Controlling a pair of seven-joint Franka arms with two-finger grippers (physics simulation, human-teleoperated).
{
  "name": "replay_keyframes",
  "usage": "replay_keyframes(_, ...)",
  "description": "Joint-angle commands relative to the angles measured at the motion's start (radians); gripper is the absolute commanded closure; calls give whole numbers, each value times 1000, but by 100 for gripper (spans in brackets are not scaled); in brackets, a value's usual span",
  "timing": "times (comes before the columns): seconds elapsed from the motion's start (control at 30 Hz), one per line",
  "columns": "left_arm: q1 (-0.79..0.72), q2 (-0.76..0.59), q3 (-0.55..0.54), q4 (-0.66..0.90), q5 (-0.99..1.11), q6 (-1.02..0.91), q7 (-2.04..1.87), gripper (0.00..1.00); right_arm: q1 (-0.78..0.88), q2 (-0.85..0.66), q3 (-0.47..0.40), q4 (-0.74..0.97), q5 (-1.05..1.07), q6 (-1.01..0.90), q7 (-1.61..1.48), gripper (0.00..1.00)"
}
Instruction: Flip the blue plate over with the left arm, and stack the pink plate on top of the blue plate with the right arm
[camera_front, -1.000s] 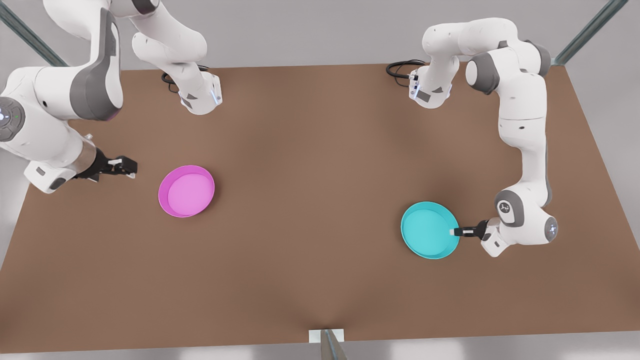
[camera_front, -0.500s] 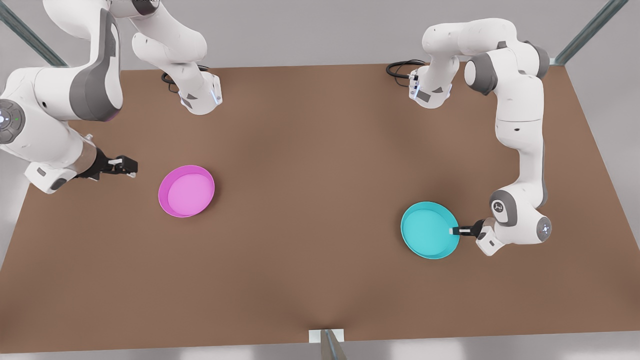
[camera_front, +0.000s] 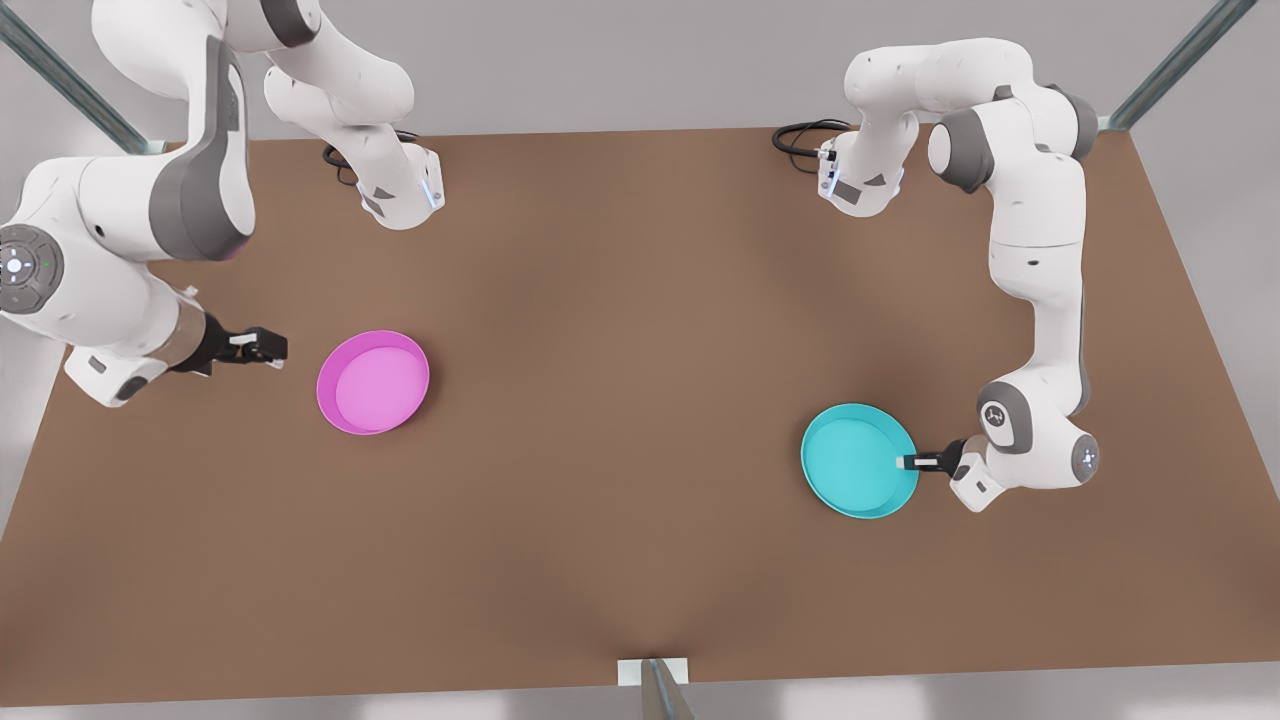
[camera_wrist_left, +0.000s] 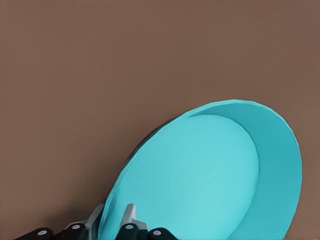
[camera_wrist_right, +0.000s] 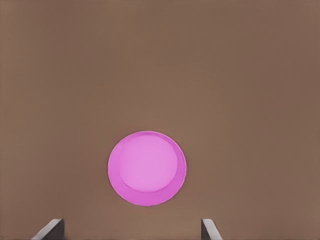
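The left gripper (camera_front: 908, 462) is clamping the rim of the blue plate (camera_front: 858, 460) on the side toward the front view's right; in the left wrist view one finger (camera_wrist_left: 129, 216) is sitting inside the dish and the other outside the rim, with the blue plate (camera_wrist_left: 210, 180) open side up. The plate is lying on the brown table (camera_front: 640, 350) at the front view's right. The right gripper (camera_front: 262, 347) is hovering just beside the pink plate (camera_front: 372, 382), apart from it, fingers spread wide as the right wrist view shows. The pink plate (camera_wrist_right: 147, 168) is resting open side up at the front view's left, well apart from the blue one.
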Motion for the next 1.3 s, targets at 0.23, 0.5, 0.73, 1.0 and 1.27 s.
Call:
replay_keyframes(0.23, 0, 4, 0, 1, -1, -1, 2, 79, 0, 2, -1, 8, 2, 0, 0, 0)
replay_keyframes(0.5, 0, -1, 0, 6, -1, -4, 0, 79, 0, 2, -1, 8, 8, 0, -2, 0)
replay_keyframes(0.73, 0, -7, 0, 7, -1, -6, 0, 79, -2, 2, 0, 11, 11, -2, -2, 0)
replay_keyframes(1.0, 0, -27, 0, 7, -1, -12, 2, 79, -2, 2, -1, 20, 11, -3, -3, 0)
replay_keyframes(1.27, 0, -41, 0, 10, -1, -17, 0, 79, 0, 0, 0, 37, 11, -3, -3, 0)
